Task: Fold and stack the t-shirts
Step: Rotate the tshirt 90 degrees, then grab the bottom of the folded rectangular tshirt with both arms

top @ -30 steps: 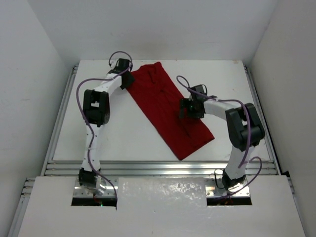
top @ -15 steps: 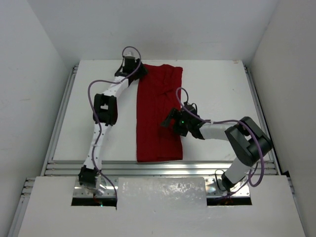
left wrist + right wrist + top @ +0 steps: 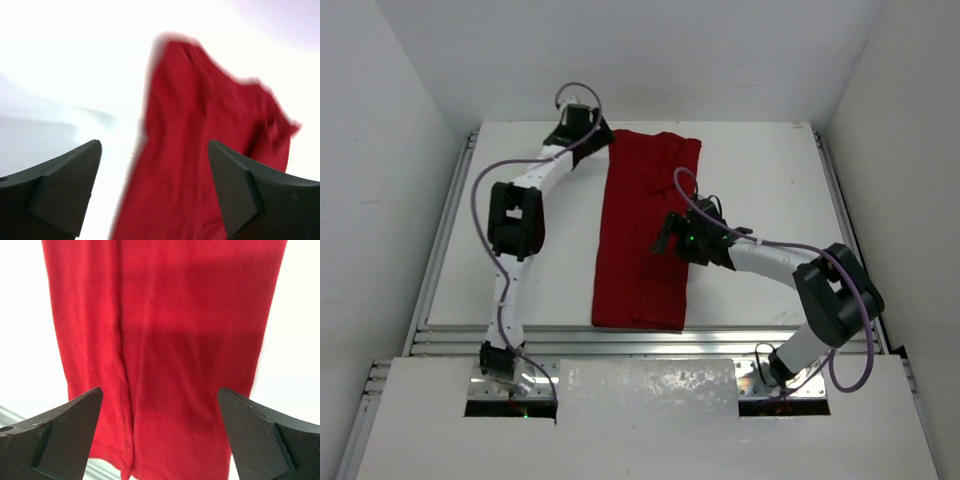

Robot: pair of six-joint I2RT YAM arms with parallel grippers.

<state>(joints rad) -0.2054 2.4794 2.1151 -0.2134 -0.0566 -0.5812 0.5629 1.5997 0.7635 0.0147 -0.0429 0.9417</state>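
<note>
We watch the t-shirt swung straight on the worktop — left fingers, right fingers now spread, empty

Setting: a robotics lab test cell. Evidence: a white table is boxed in by plain white walls on three sides. Extruded aluminium rails frame the board. The left arm and right arm are bolted to metal base plates at the near edge, with purple cables looped loose along them. One dark red t-shirt lies on the board.
</note>
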